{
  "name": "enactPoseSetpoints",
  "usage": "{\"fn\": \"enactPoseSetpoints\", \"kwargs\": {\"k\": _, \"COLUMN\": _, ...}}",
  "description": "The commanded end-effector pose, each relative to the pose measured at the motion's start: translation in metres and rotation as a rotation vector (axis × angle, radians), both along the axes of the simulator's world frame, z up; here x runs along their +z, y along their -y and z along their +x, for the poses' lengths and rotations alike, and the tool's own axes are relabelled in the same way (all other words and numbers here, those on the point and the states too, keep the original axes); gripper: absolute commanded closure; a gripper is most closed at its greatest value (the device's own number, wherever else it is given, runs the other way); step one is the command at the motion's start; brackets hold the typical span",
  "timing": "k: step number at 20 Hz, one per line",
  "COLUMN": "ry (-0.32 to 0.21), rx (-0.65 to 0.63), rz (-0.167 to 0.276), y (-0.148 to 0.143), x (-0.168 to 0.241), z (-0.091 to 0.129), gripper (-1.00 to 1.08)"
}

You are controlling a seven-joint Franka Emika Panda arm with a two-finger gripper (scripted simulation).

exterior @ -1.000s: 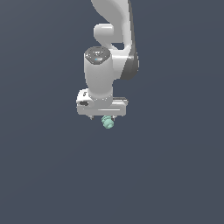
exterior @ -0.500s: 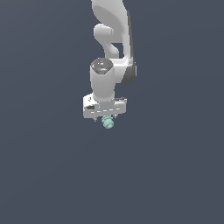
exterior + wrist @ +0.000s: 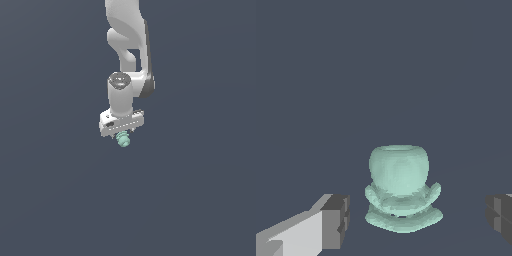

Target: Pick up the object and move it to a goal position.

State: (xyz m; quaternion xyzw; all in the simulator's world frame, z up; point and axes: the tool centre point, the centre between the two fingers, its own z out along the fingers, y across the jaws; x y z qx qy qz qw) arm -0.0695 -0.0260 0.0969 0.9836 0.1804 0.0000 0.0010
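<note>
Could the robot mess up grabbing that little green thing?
Maybe. In the wrist view the object sits between the fingers, with gaps on both sides, so nothing grips it yet. It has a round top and a knobbly base, so the fingers could slip or tip it as they close. It is also much smaller than the gripper, which hides only part of it in the exterior view, so a small aiming error could mean a miss.

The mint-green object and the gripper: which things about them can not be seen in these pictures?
- Exterior view: the fingers are hidden under the gripper body except for their tips, and the object is too small to show its shape.
- Wrist view: both fingers are cut off by the picture's edges; they stand apart from the object.
- Neither view shows a goal position.
</note>
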Motion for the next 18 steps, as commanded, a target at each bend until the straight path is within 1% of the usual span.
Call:
{"fn": "enactPoseSetpoints", "kwargs": {"k": 1, "ry": 0.0, "rx": 0.024, "rz": 0.001, "y": -0.001, "x": -0.004, "z": -0.005, "gripper": -0.92}}
{"fn": "enactPoseSetpoints", "kwargs": {"k": 10, "ry": -0.001, "rx": 0.032, "rz": 0.002, "y": -0.002, "x": -0.011, "z": -0.007, "gripper": -0.92}}
{"fn": "enactPoseSetpoints", "kwargs": {"k": 18, "ry": 0.0, "rx": 0.035, "rz": 0.002, "y": -0.002, "x": -0.046, "z": -0.008, "gripper": -0.92}}
